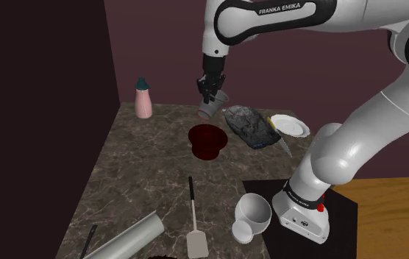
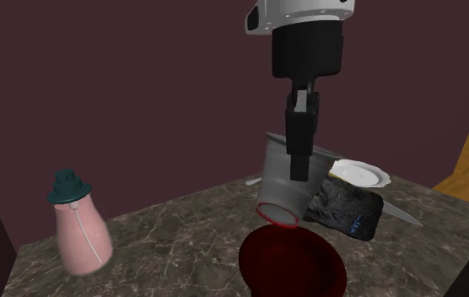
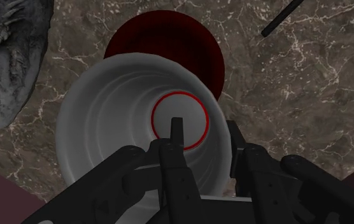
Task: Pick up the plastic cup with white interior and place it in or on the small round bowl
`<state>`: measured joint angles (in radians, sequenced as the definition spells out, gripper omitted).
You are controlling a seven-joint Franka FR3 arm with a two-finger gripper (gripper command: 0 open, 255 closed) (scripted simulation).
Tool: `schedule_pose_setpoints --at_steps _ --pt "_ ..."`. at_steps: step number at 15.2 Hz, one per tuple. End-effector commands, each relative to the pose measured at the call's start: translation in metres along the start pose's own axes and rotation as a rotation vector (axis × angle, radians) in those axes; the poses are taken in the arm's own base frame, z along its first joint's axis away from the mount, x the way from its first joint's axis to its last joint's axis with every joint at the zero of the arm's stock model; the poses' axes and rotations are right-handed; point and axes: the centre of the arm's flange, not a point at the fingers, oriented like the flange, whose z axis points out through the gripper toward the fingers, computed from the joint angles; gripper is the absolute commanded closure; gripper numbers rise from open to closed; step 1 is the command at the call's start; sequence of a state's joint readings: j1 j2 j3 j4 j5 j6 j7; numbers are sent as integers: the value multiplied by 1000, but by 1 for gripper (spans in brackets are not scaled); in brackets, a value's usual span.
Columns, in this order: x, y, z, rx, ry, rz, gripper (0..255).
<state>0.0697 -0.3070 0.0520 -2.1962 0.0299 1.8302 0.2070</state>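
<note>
Cup (image 3: pixel 118 95): pale grey with a ribbed inside and a red ring round its base. It is clasped by the claw and lifted clear of the counter. It is tilted, with the mouth up toward the claw and the base slanting down and away from it.
Claw (image 2: pixel 302 160): all black, closed narrowly on the cup's wall near the rim (one finger inside, one outside).
Bowl (image 1: pixel 208 140): dark red and round, standing on the counter just below the claw. The cup's base hangs over it, apart from it in the shoulder view.
Counter (image 1: pixel 137 169): dark marbled stone, under the claw.
Bag (image 2: pixel 342 211): dark and crumpled, lying beside the bowl, lower than the claw.
Plate (image 2: pixel 359 173): white, past the bag from the claw.
Bottle (image 2: pixel 78 228): pink with a teal cap, well apart from the claw (on the side opposite the bag).
</note>
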Motion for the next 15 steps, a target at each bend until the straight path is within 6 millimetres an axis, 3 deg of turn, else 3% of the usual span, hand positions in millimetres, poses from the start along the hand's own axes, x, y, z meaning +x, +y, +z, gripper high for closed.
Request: schedule_pose_setpoints --at_steps 1,15 --pt "-5 -6 9 0 0 1 255" --pt "0 -6 82 0 0 1 255"
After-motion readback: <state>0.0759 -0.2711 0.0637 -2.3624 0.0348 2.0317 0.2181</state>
